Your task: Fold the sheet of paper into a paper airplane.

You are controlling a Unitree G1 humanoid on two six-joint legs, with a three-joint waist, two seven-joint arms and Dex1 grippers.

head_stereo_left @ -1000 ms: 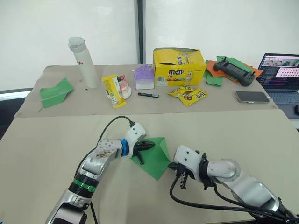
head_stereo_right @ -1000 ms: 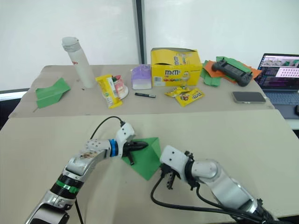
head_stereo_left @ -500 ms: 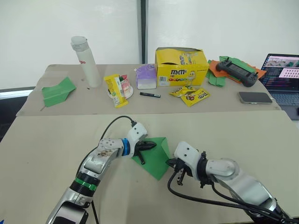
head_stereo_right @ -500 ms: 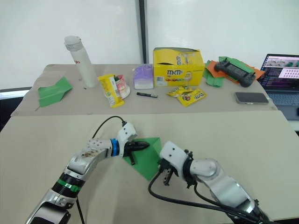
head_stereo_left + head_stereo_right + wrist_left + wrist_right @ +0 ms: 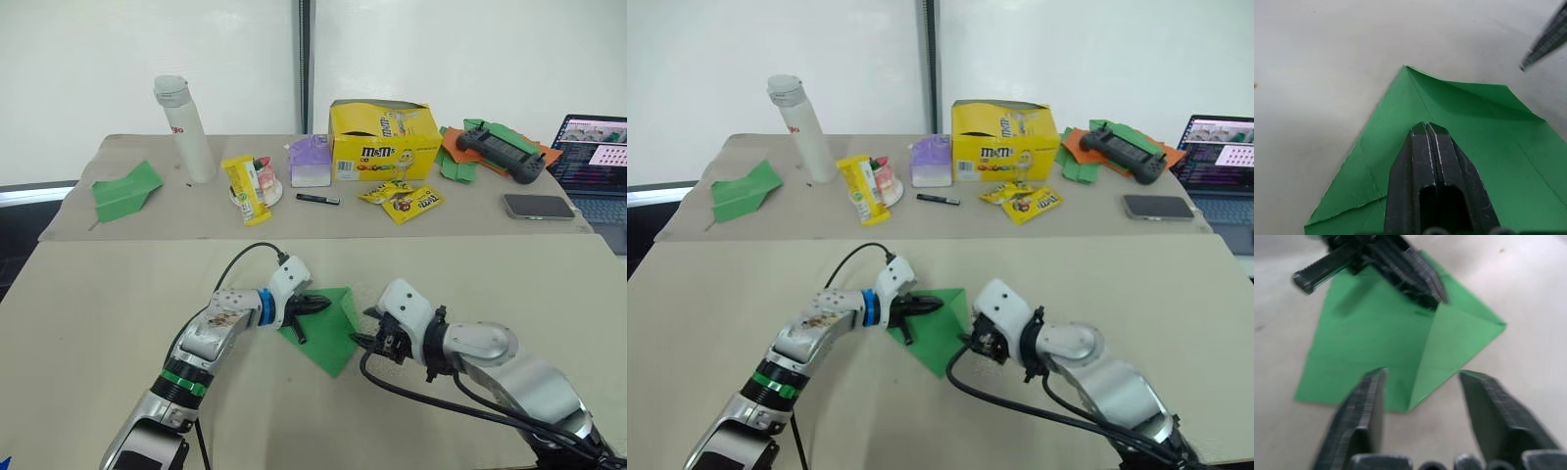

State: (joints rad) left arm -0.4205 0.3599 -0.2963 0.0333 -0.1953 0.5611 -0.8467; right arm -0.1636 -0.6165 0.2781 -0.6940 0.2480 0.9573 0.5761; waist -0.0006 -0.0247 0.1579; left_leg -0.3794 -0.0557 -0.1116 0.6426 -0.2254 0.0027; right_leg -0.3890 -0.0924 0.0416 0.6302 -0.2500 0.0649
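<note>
Left of centre in the head views: left gripper (image 5: 312, 305), fingers pressed together, tips lying flat on the sheet of paper (image 5: 328, 331) near its upper-left edge, pinning it to the near table (image 5: 88, 313) rather than pinching it. Seen along its own fingers, closed black pads (image 5: 1431, 147) resting on green with the folded corner just ahead.

Centre, lower middle of the frame: sheet of paper, bright green, matte, already folded into a pointed wedge. One corner toward the upper right, a sharper point toward the lower middle, so long axis running roughly from upper left down to that point. A raised crease across it, one flap standing slightly off the table; edges crisp, not yet narrowed into wings.

Right of centre: right gripper (image 5: 982, 338), fingers spread apart, hanging just beside the sheet's right edge, apparently not touching. From its wrist, the folded edge lying straight ahead between the spread fingers (image 5: 1366, 406). Nearer arm for that free right edge: the right; likely job, closing on or pushing over that flap while the left holds the paper down.
</note>
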